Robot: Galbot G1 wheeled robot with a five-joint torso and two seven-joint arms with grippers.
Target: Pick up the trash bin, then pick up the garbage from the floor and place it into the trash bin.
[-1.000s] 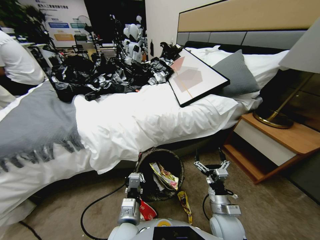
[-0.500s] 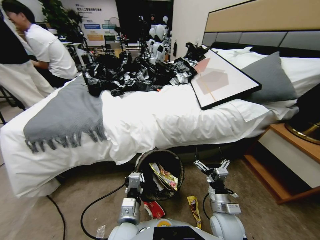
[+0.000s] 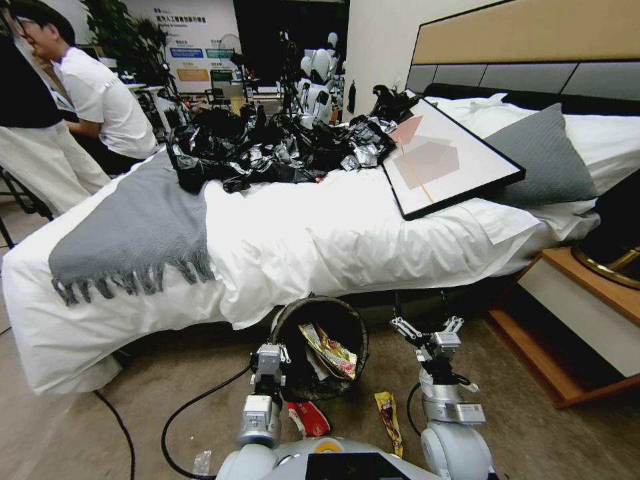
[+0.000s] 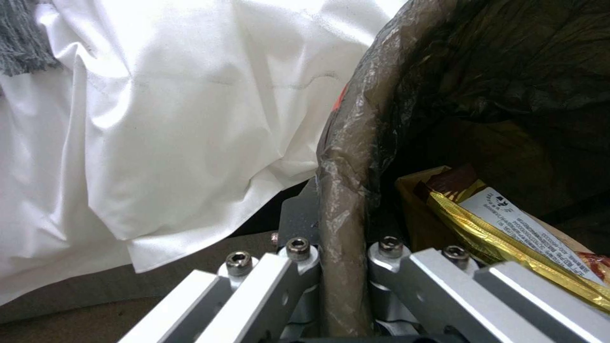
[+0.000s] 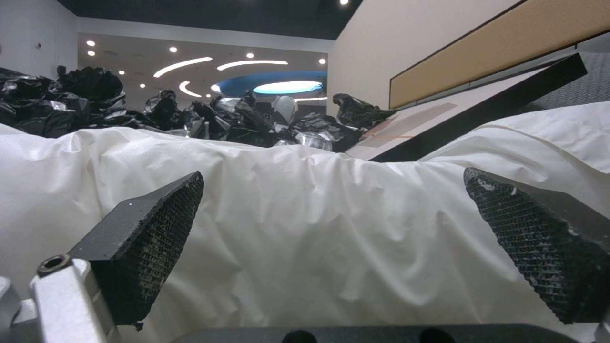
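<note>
Gripping the bagged rim at nine o'clock, the left claw [image 3: 269,371] holds the trash bin [image 3: 291,319] before the bed [image 3: 347,233]: light, thin-walled, liner slippery. Foil packet [image 3: 388,420] lies at five o'clock, crinkly, best pinched mid-length. Right claw [image 3: 428,325] spread wide, empty.

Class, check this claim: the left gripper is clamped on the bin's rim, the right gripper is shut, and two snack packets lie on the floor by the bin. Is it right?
Not quite. The right gripper is open, its jaws spread wide before the bedsheet, as the right wrist view shows. The rest holds: the left gripper clamps the bin rim, and a red packet and a yellow packet lie on the floor.
</note>
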